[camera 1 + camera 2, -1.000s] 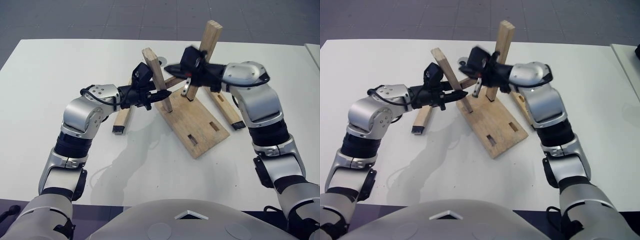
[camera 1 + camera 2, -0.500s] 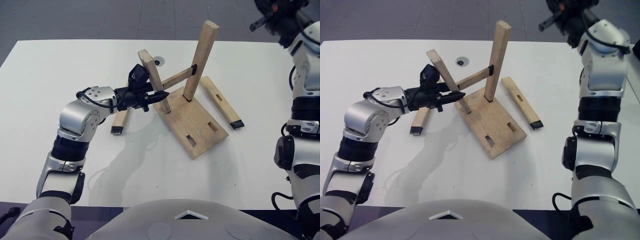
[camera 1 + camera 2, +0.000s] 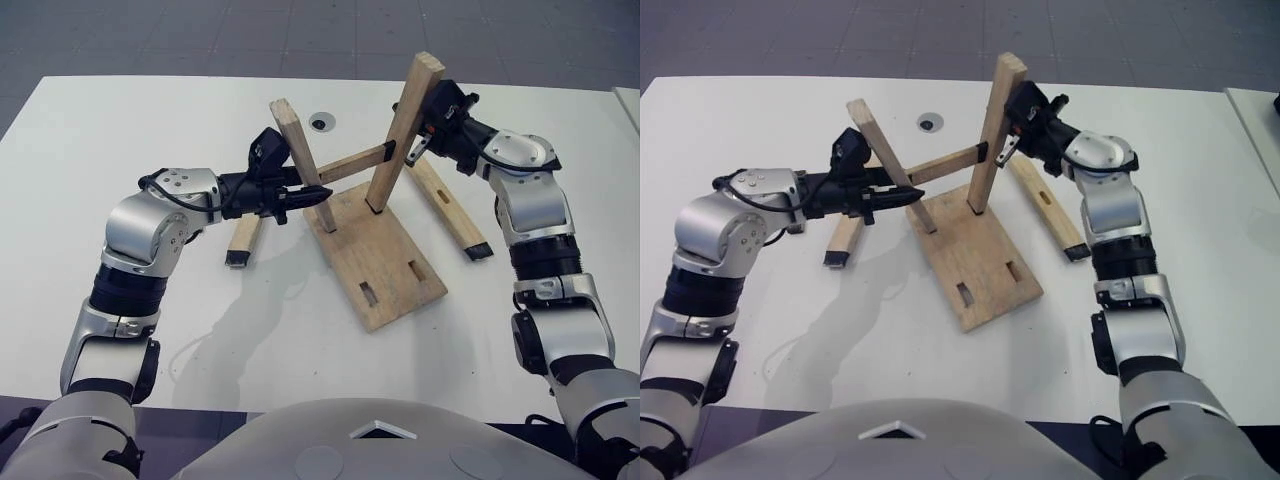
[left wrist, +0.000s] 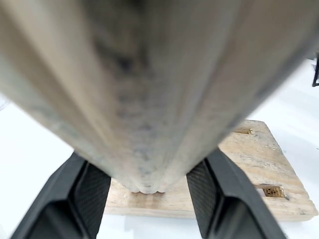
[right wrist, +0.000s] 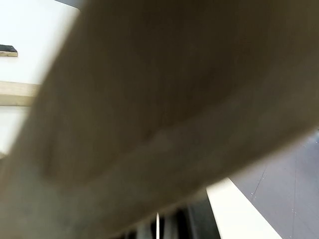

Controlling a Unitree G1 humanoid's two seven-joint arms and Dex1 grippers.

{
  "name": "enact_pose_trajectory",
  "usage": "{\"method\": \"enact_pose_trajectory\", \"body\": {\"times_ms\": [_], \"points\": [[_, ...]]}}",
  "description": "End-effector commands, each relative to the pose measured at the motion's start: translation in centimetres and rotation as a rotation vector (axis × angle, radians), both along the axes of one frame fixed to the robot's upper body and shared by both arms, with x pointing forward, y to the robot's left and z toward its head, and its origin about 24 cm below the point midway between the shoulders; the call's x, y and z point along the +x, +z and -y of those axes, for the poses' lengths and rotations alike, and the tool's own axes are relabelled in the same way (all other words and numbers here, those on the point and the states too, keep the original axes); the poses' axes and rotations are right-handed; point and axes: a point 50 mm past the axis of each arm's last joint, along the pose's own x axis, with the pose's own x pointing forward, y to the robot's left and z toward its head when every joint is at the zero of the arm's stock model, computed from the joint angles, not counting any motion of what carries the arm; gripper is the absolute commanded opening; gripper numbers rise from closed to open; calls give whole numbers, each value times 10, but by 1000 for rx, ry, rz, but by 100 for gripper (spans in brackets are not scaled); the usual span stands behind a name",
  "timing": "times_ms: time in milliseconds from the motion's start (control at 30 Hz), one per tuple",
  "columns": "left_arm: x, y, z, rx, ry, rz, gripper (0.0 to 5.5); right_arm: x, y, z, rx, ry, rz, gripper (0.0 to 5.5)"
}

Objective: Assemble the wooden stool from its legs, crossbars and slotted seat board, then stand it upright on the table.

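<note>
Lying flat near the middle of the white worktop (image 3: pixel 120 130), the slotted seat board (image 3: pixel 385 260) is pointing one corner toward the near edge, with two open slots showing in its near half. Two legs are standing in its far end: the left upright leg (image 3: pixel 290 130) is leaning away toward the far left corner, while the right upright leg (image 3: pixel 410 110) is rising taller and tilting slightly toward the right edge. A crossbar (image 3: pixel 350 163) is bridging the two, sloping up from the left one to the right one. The left gripper (image 3: pixel 300 195) is coming in from the left edge and clamping the left upright leg low down, just above the board; in the left wrist view its black fingers (image 4: pixel 94 191) are pressing against both sides of the wood. The right gripper (image 3: pixel 428 128) is sitting against the upper part of the right upright leg, on the side facing the right edge, and whether it is gripping the wood cannot be told. A left loose leg (image 3: pixel 243 240) is lying flat beside the board's left side, partly behind the left gripper. A right loose leg (image 3: pixel 450 215) with a dark foot is lying flat just beside the board's right side, under the right arm. A small round disc (image 3: pixel 320 123) is sitting near the far edge, behind the left upright leg.
</note>
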Motion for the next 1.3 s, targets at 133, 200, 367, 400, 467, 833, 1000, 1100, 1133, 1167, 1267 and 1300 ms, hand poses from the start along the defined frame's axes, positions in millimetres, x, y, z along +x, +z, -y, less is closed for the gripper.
{"method": "enact_pose_trajectory", "body": {"times_ms": [133, 200, 367, 400, 467, 833, 1000, 1100, 1133, 1167, 1267, 1300], "points": [[-4, -49, -1, 112, 83, -237, 204, -25, -5, 30, 45, -41, -61, 0], [2, -43, 2, 82, 88, -209, 204, -37, -13, 40, 61, -87, -93, 0], [15, -28, 10, 34, 91, -152, 204, -61, -28, 42, 88, -105, -172, 0], [16, -27, 11, 33, 91, -149, 204, -63, -29, 40, 88, -102, -178, 0], [17, -27, 10, 40, 89, -143, 204, -59, -29, 38, 83, -119, -170, 0], [8, -36, 12, 93, 32, -153, 204, 20, 11, 34, -53, -126, -39, 0], [5, -38, 14, 103, 10, -157, 204, -21, 27, -63, 66, 300, -20, 0], [5, -39, 13, 107, 10, -160, 204, -36, 21, -67, 61, 325, -50, 0], [5, -40, 12, 107, 13, -161, 204, -32, 15, -57, 42, 275, -68, 0], [5, -41, 11, 108, 17, -163, 204, -27, 9, -44, 23, 212, -87, 0], [6, -42, 9, 112, 34, -160, 204, -17, -10, -3, -25, 29, -144, 0], [7, -42, 8, 111, 40, -151, 204, -17, -17, 11, -31, -30, -167, 0]]}}
